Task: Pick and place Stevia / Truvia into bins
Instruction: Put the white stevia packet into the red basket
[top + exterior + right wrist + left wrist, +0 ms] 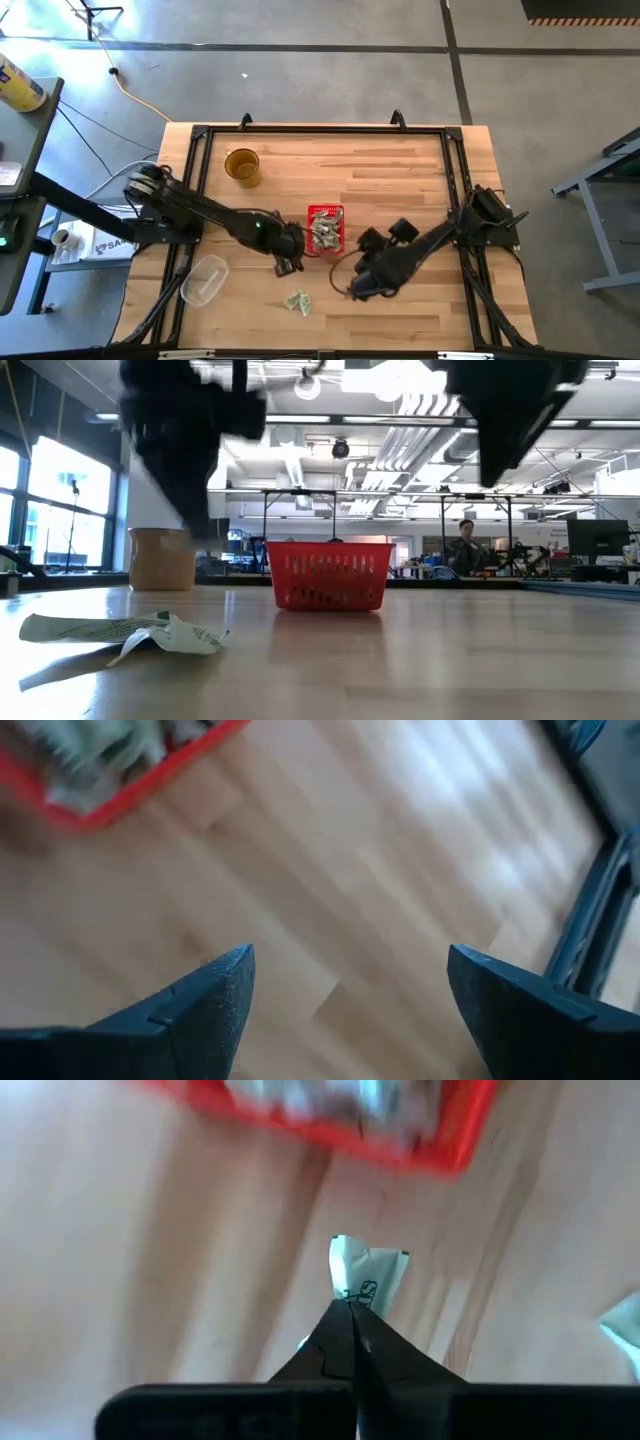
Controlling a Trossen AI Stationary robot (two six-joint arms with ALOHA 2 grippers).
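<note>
Tabletop overhead hides what wrist views show: left hand (350, 1302) pinching a sachet (366, 1275), right hand (350, 975) spread.

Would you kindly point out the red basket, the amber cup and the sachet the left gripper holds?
red basket (330, 575), low view, middle of its meshed front wall.
amber cup (242, 166), high view, its open top.
sachet (365, 1275), left wrist view, paper above the shut fingertips.

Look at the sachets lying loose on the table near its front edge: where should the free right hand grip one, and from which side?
Judging by how they lie, the loose sachets sit crumpled, with edges lifted off the table. The open right hand should probably come down from above and pinch a raised edge across its thin width.
</note>
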